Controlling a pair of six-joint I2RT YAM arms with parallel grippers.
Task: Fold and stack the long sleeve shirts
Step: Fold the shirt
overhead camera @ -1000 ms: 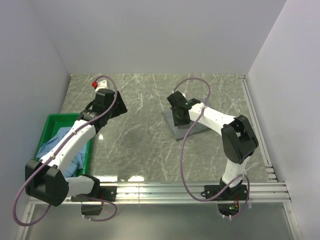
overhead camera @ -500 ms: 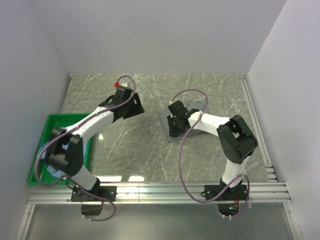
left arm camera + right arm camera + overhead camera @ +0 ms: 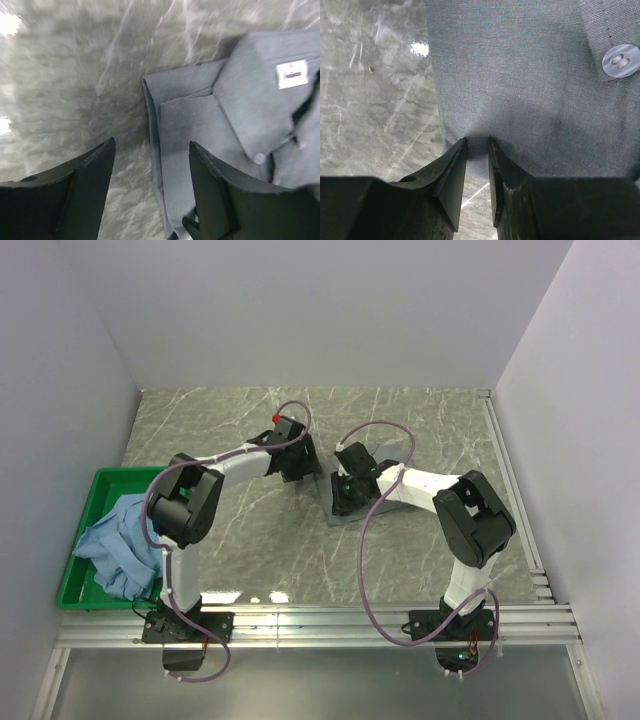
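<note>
Near the middle of the table [image 3: 250, 530], a little toward its right edge, the grey-green shirt [image 3: 520, 75] lies folded and flat on the marbled top. The right pincer [image 3: 476, 145] is slightly open at the shirt's edge, and the cloth lies flat beneath its two dark tips. A pale button [image 3: 620, 60] sits further in on the cloth. The left pincer [image 3: 150, 147] is released, its jaws spread wide above the table, with the shirt's folded edge running below the gap between them. A white label [image 3: 291, 74] shows on the collar part beyond. At the table's left edge, toward the near-left corner, the green bin [image 3: 92, 495] holds the light blue shirt [image 3: 118, 540], which is crumpled and lies inside the bin, well apart from both pincers.
</note>
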